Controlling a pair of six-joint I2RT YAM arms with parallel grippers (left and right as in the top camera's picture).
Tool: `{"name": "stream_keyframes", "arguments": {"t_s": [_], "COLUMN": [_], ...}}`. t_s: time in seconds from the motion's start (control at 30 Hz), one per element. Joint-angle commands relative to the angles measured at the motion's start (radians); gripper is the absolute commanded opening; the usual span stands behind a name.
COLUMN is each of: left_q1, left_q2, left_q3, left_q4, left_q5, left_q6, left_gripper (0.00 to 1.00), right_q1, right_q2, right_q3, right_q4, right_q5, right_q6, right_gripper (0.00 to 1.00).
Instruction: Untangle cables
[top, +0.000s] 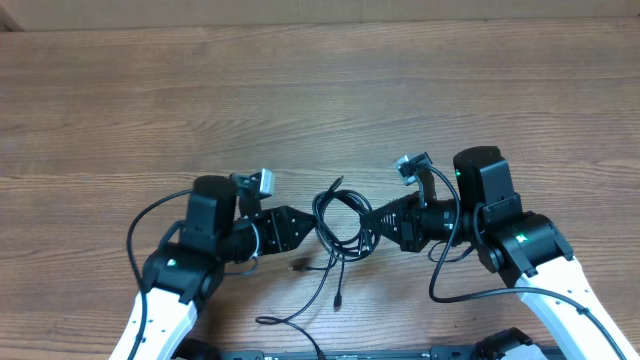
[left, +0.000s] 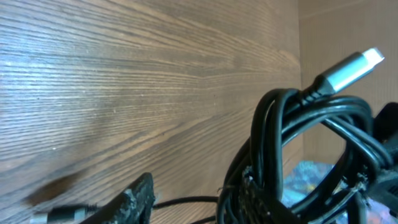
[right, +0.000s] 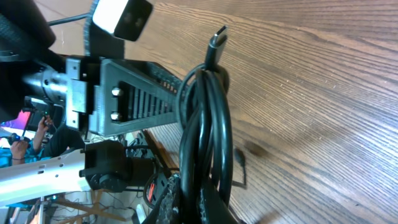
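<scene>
The cables (top: 338, 222) form a tangled black bundle hanging between my two grippers, well above the wood table (top: 320, 90). My right gripper (top: 366, 234) is shut on the bundle; in the right wrist view the strands (right: 208, 124) run up from between its fingers (right: 214, 202), with a dark plug (right: 216, 37) on top. My left gripper (top: 303, 228) is open. In its wrist view one finger (left: 134, 202) stands clear of the bundle (left: 273, 155), which loops around the other finger (left: 252, 192). A silver-tipped plug (left: 351, 65) sticks up at the right. Loose ends (top: 338, 298) trail toward the front edge.
A small plug (top: 298, 265) hangs in the air near the left gripper. The arms' own thicker black wires (top: 135, 235) loop out beside each arm. The left arm's body (right: 124, 93) fills the space just behind the bundle in the right wrist view.
</scene>
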Motion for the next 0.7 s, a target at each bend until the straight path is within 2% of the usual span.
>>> {"name": "stream_keyframes", "arguments": {"t_s": [0.0,0.17,0.43,0.67], "left_q1": [-0.026,-0.046,-0.107,-0.135], "left_q2": [0.051,0.087,0.089,0.09], "left_q3": [0.018,0.018,0.018,0.018], "left_q4": [0.031,0.088,0.244,0.258], "left_q5": [-0.006,0.006,0.08,0.064], "left_q6": [-0.043,-0.09,-0.091,-0.079], "left_gripper": [0.43,0.43,0.47,0.5], "right_q1": [0.0,0.0,0.005,0.019], "right_q2": [-0.01,-0.01,-0.01,-0.01], "right_q3": [0.026,0.026,0.026,0.026], "right_q4": [0.012,0.013,0.014,0.024], "right_q5": [-0.011,-0.011,-0.01,-0.011], "right_q6": [-0.001,-0.001,-0.001,-0.001], "right_gripper": [0.04,0.04,0.04,0.04]}}
